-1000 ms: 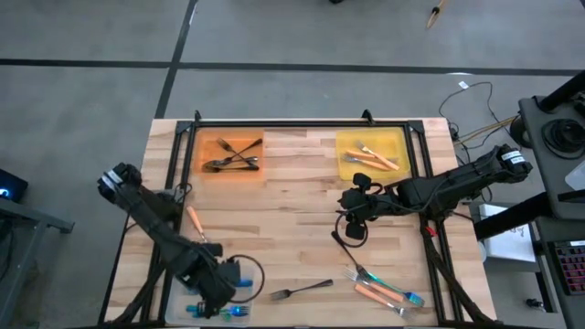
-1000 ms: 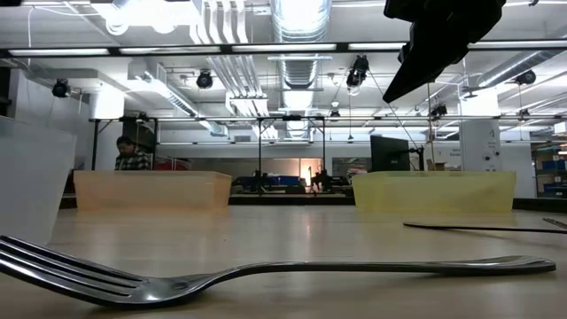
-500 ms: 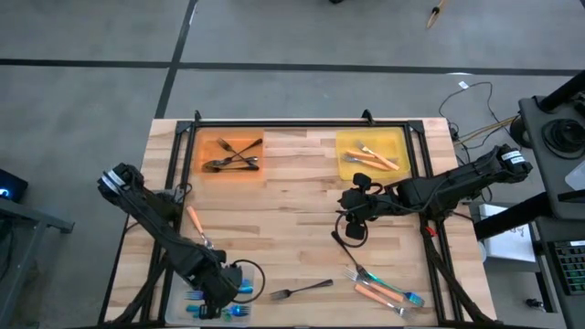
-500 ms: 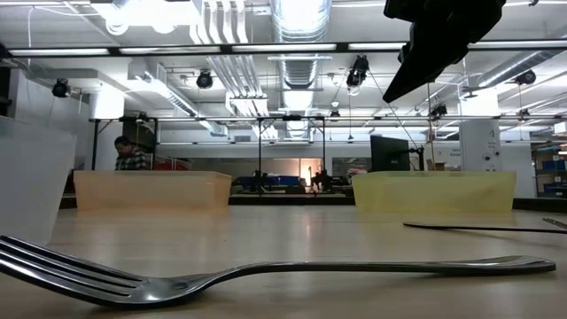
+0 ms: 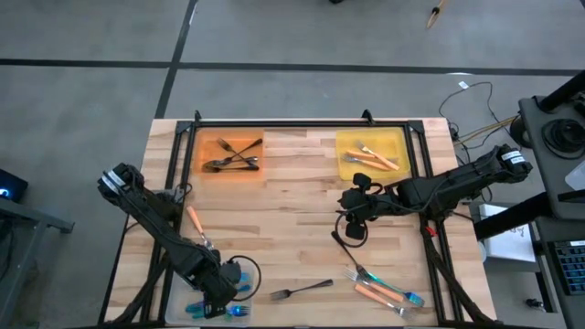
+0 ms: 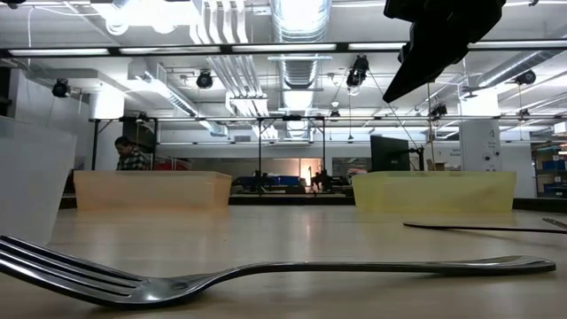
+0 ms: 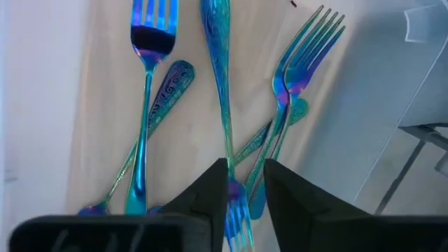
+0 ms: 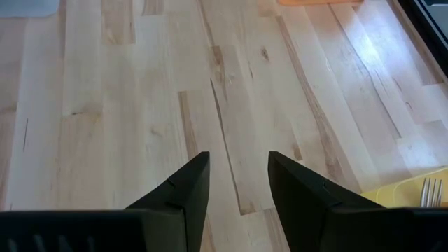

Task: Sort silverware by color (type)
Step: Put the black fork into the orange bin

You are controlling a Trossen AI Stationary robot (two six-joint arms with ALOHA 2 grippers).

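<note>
The left gripper (image 7: 245, 183) stands part-open astride a blue fork (image 7: 222, 119) — handle running straight ahead — clamping nothing; the right gripper (image 8: 238, 183) hangs open, empty.

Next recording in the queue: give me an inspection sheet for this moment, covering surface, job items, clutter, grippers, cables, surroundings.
Surface: pale wooden plank table in a black frame.
Job's things: dark grey metal forks in the orange tray; orange-handled utensils in the yellow tray; shiny blue-teal forks in the clear tray; one grey fork loose near the front edge; a mixed pile front right; one orange-handled piece at left.
Clutter: nothing seen.
Grippers: left gripper low over the clear tray, jaws slightly parted astride a blue-teal fork; right gripper above bare wood, jaws open, empty.
Cables: black loop by the left gripper; wires off the table's right.
Surroundings: grey floor; person far behind.
</note>
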